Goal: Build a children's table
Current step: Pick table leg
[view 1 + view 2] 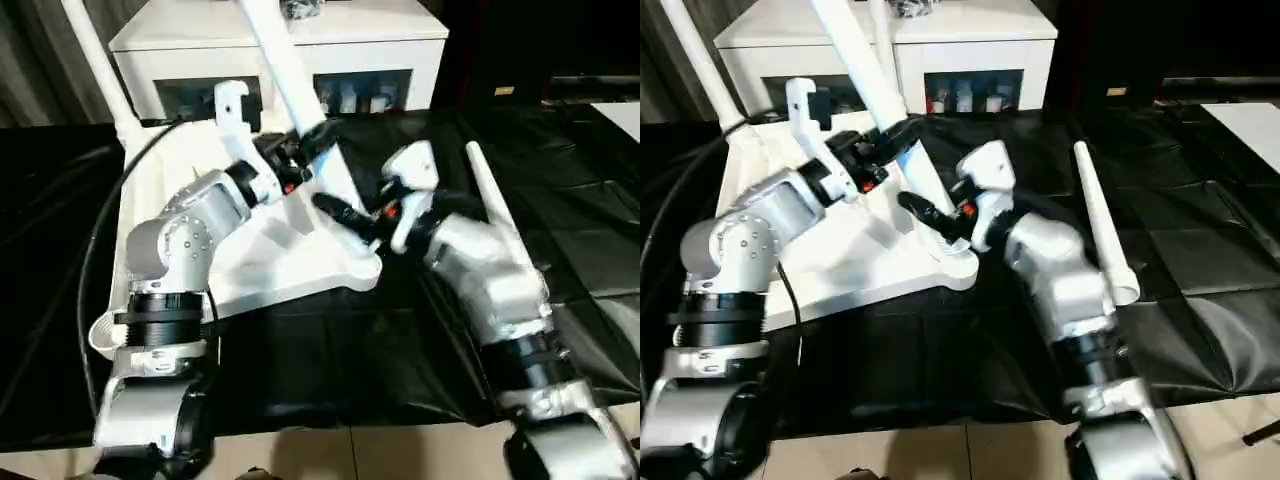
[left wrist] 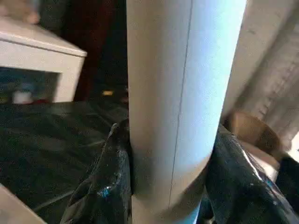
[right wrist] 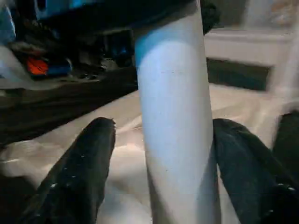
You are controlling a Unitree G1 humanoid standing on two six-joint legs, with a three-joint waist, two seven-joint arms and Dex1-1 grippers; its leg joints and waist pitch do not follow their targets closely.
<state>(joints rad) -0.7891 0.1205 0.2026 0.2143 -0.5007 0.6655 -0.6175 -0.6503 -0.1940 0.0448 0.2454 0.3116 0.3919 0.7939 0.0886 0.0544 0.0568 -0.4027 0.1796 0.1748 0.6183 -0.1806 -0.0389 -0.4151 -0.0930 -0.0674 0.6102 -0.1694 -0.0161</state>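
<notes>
The white table top lies upside down on the black cloth. One white leg leans tilted, its lower end at the near right corner socket. My left gripper is shut on this leg, with both fingers pressed against the tube. Lower down, my right gripper stands open around the same leg, and a gap shows between one finger and the tube. A second leg stands in the far left corner. A third leg lies loose on the cloth at the right.
A white cabinet with dark glass doors stands just behind the table top. A black cable runs along the left side by my left arm. Black cloth covers the work surface, with pale floor at the near edge.
</notes>
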